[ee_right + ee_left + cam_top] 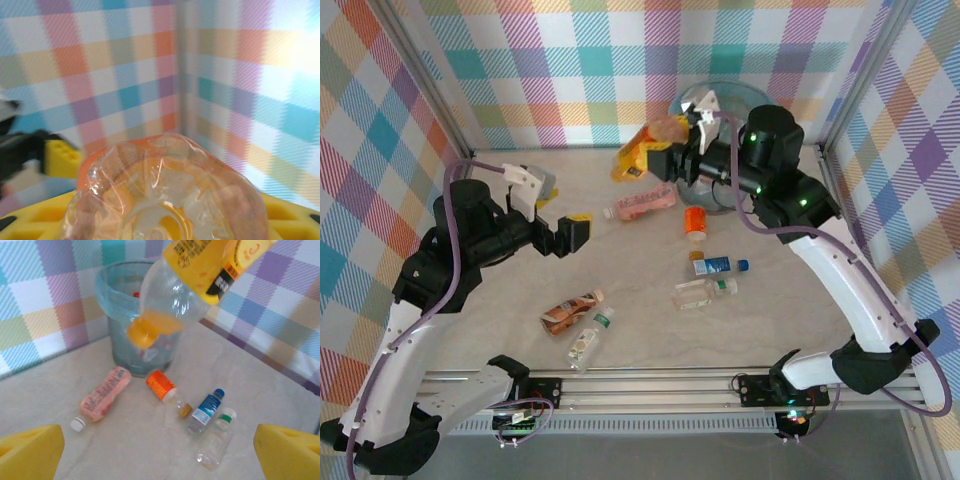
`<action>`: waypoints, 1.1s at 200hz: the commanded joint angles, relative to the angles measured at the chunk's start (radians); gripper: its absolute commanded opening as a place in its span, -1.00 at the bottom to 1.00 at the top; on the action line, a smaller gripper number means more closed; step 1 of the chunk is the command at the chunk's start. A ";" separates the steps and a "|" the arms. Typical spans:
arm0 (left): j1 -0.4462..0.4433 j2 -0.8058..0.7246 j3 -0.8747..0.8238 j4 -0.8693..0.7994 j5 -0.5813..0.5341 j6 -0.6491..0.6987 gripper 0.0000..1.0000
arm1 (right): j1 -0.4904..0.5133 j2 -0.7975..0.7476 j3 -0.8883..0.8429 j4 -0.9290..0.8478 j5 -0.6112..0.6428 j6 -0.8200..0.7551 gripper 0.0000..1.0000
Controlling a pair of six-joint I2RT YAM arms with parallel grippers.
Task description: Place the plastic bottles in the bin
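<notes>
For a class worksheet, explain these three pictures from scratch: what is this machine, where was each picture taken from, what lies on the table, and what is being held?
These are two robot arms bolted at the table's near edge. One picture looks down from above; the other two come from a camera on each wrist. The right gripper is shut on a yellow-orange bottle, held up near the bin. The left gripper is open and empty. On the table lie a pink bottle, an orange bottle, a blue-labelled bottle, a clear bottle, a brown bottle and a second clear bottle.
</notes>
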 commanded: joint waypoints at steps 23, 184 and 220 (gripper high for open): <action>-0.008 0.012 0.016 0.018 -0.083 -0.052 0.94 | -0.134 0.139 0.195 -0.095 0.296 -0.047 0.06; -0.008 -0.011 -0.043 -0.075 -0.249 -0.149 0.93 | -0.266 0.846 0.796 -0.463 0.508 -0.038 0.05; -0.008 -0.025 -0.057 -0.097 -0.273 -0.175 0.93 | -0.289 0.886 0.736 -0.473 0.450 -0.050 0.06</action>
